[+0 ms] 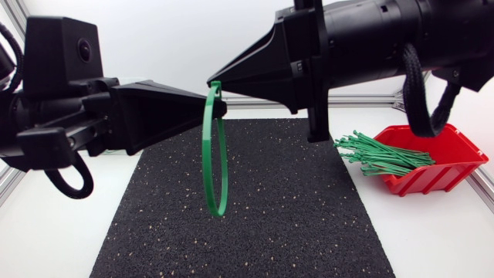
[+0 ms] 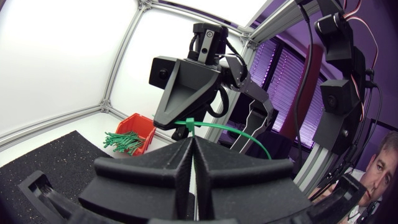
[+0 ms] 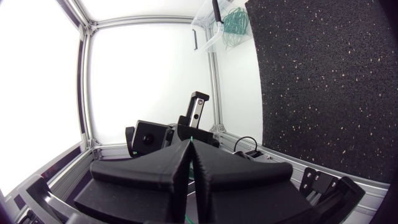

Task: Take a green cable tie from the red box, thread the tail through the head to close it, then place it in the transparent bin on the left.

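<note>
The clear plastic bin (image 3: 208,28) stands past the left edge of the black speckled rubber mat (image 1: 270,224), with green loops already in it.

The left gripper (image 1: 220,108) is raised above the mat's far edge, its fingers pressed together on the strap of the green plastic cable tie (image 1: 205,147). The tie hangs as a tall loop over the mat, touching nothing below. The right gripper (image 1: 213,80) is pinched shut at the top of the loop, where the head is.

The red plastic box (image 1: 455,150) sits near the white table's (image 1: 432,239) right edge, and a bundle of loose green ties (image 1: 378,154) spills over its rim.

- **Tail slipping out:** I cannot tell whether the tail has locked in the head. If it has not, pulling the grippers apart could draw it back out.
- **Dropped tie:** If the right gripper lets go while the left has only a thin hold, the tie could drop onto the mat.
- **Snagging:** The wide loop may catch the bin's rim.

No writing or labels can be read.
</note>
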